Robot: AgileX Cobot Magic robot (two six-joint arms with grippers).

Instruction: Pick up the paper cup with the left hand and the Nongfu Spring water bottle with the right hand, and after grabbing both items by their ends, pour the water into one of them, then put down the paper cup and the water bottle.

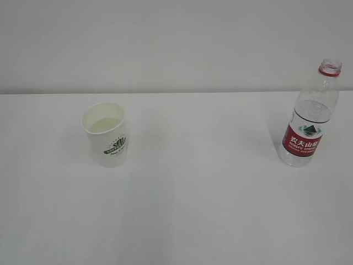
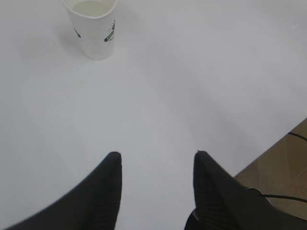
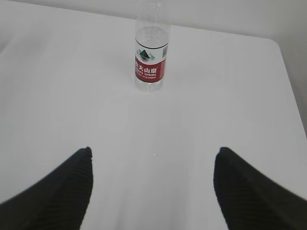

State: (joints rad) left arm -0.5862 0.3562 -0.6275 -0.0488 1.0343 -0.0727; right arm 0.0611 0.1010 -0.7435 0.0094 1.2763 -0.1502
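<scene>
The white paper cup stands upright on the left of the white table, with pale yellowish water inside. In the left wrist view the paper cup sits far ahead, at the top left. My left gripper is open over bare table, well short of the cup, with nothing between its fingers. The Nongfu Spring water bottle stands upright and uncapped at the right, partly full. In the right wrist view the bottle is far ahead. My right gripper stands wide open and empty. Neither arm shows in the exterior view.
The table's near right edge runs across the left wrist view, with brown floor and a cable beyond it. The table's right edge shows past the bottle. A pale wall stands behind the table.
</scene>
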